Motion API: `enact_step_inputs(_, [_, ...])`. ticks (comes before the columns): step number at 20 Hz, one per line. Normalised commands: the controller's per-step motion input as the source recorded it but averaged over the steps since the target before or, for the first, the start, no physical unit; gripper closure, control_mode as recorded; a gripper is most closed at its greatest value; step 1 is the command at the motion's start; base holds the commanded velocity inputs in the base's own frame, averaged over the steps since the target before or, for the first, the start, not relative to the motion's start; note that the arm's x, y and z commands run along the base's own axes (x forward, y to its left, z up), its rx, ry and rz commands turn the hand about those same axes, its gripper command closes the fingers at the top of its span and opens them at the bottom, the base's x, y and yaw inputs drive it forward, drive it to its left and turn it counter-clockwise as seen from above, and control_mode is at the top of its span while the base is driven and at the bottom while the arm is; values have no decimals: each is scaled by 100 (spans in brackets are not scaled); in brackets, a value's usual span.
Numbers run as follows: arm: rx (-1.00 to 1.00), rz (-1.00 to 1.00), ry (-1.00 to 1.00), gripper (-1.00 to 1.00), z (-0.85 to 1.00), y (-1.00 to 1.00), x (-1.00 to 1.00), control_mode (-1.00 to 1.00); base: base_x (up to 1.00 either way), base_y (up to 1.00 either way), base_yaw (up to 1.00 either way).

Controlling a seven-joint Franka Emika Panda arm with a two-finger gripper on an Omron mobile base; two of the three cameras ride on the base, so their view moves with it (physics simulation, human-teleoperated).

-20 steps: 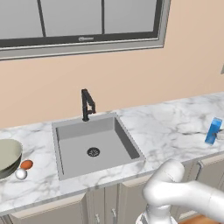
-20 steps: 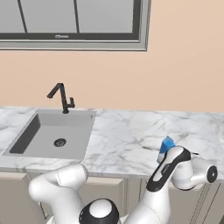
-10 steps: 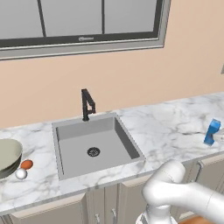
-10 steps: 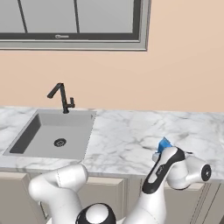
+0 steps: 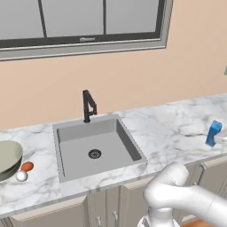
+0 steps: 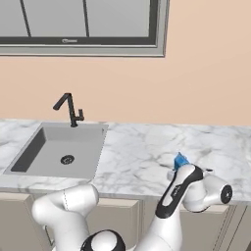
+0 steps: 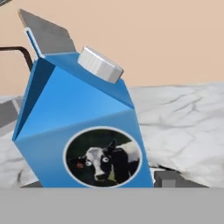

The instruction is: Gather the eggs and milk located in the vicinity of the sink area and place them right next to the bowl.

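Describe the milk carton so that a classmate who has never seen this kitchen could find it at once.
Start at the grey sink set in the marble counter beneath the window, then follow the counter far to the sink's right. Near the counter's front edge a robot's gripper holds the milk carton, alone on that stretch. It is bright blue, with a white round cap on its sloped top and a cow picture on its face.

We see the blue milk carton (image 7: 83, 127) tilted in the gripper; both eggs (image 5: 24, 171) lie beside the bowl (image 5: 8, 158), left of the sink (image 5: 95, 142).
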Motion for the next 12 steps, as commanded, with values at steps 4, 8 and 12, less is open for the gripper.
enact_step_inputs(4, [1,17,-23,100,74,0,-11,-100,0,0,0])
enact_step_inputs(8, [5,20,-4,100,82,0,-19,-100,0,0,0])
enact_step_inputs(12, [1,19,4,100,53,27,-36,-100,0,0,0])
